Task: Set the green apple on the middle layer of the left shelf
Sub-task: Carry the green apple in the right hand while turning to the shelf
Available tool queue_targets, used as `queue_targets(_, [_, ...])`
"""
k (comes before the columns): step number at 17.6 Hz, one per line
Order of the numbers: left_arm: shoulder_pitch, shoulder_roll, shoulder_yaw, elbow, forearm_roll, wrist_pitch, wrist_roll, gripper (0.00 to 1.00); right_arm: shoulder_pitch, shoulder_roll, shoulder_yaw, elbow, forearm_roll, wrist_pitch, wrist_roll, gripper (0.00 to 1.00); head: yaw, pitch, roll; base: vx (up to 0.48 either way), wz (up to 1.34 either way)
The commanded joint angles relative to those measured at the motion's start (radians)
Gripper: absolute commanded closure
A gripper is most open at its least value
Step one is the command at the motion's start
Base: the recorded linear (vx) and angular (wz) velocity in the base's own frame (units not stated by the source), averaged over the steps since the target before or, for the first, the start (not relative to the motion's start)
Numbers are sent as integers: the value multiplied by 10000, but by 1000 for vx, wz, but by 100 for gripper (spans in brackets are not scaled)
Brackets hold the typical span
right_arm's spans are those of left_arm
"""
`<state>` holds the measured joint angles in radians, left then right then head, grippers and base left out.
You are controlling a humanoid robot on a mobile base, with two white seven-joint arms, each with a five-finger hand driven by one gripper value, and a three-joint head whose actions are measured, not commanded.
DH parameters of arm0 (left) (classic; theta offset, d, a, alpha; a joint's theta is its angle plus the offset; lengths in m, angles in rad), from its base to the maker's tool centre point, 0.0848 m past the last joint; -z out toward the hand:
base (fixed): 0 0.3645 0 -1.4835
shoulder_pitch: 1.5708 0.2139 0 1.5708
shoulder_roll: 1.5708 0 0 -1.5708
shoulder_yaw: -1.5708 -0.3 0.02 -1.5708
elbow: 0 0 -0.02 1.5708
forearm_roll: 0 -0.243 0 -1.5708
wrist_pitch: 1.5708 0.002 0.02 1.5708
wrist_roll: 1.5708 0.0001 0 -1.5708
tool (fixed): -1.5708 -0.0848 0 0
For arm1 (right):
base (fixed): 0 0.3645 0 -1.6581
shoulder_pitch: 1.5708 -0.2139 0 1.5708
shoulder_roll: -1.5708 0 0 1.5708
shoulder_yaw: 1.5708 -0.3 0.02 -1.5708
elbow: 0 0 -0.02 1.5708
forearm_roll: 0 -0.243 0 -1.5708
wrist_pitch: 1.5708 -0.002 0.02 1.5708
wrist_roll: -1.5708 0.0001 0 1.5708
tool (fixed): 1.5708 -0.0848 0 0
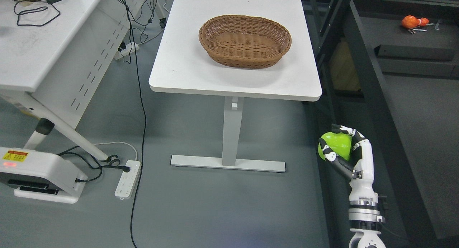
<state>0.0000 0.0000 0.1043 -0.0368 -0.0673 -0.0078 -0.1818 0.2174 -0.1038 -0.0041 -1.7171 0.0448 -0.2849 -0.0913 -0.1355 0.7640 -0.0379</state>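
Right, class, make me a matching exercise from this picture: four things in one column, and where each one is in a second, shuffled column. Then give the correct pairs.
Things
1. bright green apple
2. brown oval wicker basket
3. white power strip
4. small orange object

Places
A. on the grey floor, cables plugged in
B. on a dark shelf, upper right
C. held in the right hand
D. on the white table

Pairs: 1-C, 2-D, 3-A, 4-B
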Motion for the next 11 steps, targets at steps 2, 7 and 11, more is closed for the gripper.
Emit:
queue_targets(2, [-215, 175, 0, 0, -2, 1, -7, 0, 35, 87, -51, -71, -3, -4, -7, 100, 0, 0, 0, -268, 46])
queue_targets(7, [-215, 175, 0, 0, -2, 1, -7, 0, -26, 87, -51, -56, 12, 11, 8, 100, 0, 0, 0, -265, 8])
queue_targets(11, [-215, 175, 0, 0, -2, 1, -7, 0, -27, 72, -51, -56, 12, 27, 24, 100, 0, 0, 0, -248, 11])
